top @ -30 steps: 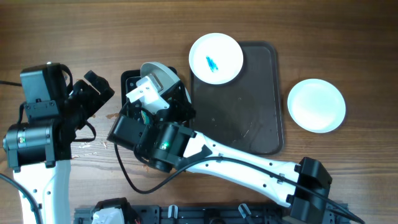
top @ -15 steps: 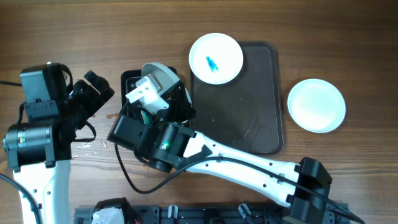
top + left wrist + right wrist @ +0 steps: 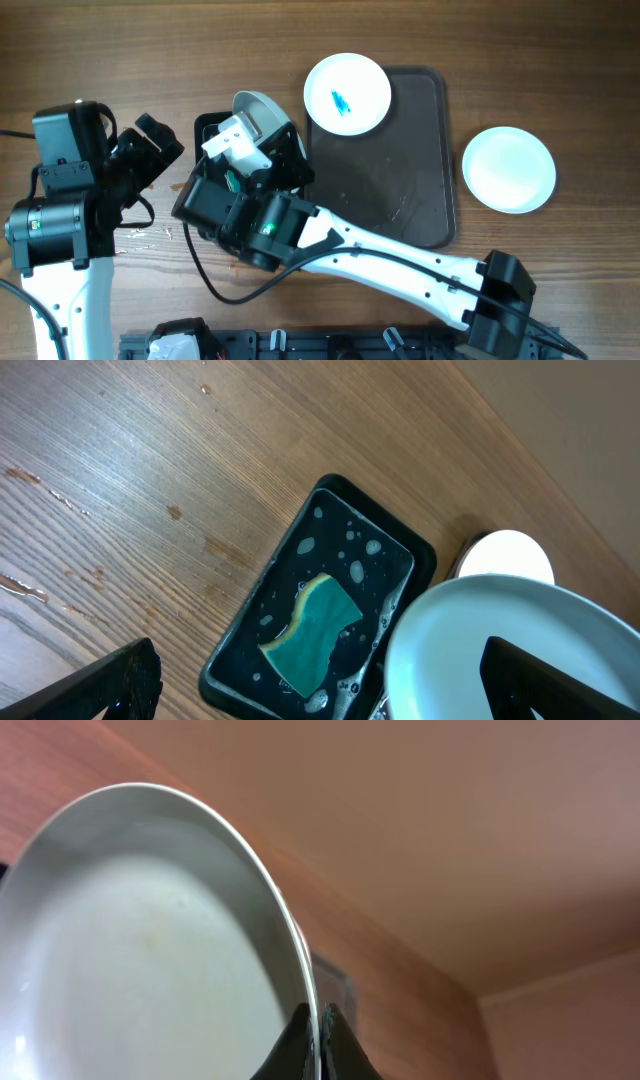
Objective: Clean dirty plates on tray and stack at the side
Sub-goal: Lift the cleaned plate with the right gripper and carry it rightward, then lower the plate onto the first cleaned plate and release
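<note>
One white plate (image 3: 256, 108) is up off the tray, tilted steeply on edge above the black basin (image 3: 350, 555), where a green sponge (image 3: 312, 625) lies in shallow, bubbly water. The right gripper (image 3: 320, 1036) has its jaws pinched narrow on this plate's rim, one finger on each face, and the face seen from the right wrist looks plain white. A second plate (image 3: 347, 94), marked with a teal-blue smear, sits on the far left corner of the dark tray (image 3: 400, 190), its edge overlapping the tray's rim. The third plate (image 3: 508, 168), plain white, lies flat on the wooden worktop (image 3: 300, 30) just beside the tray's right side, not touching it. The left gripper (image 3: 150, 148) hangs to the left of the basin with its jaws spread wide, holding nothing.
</note>
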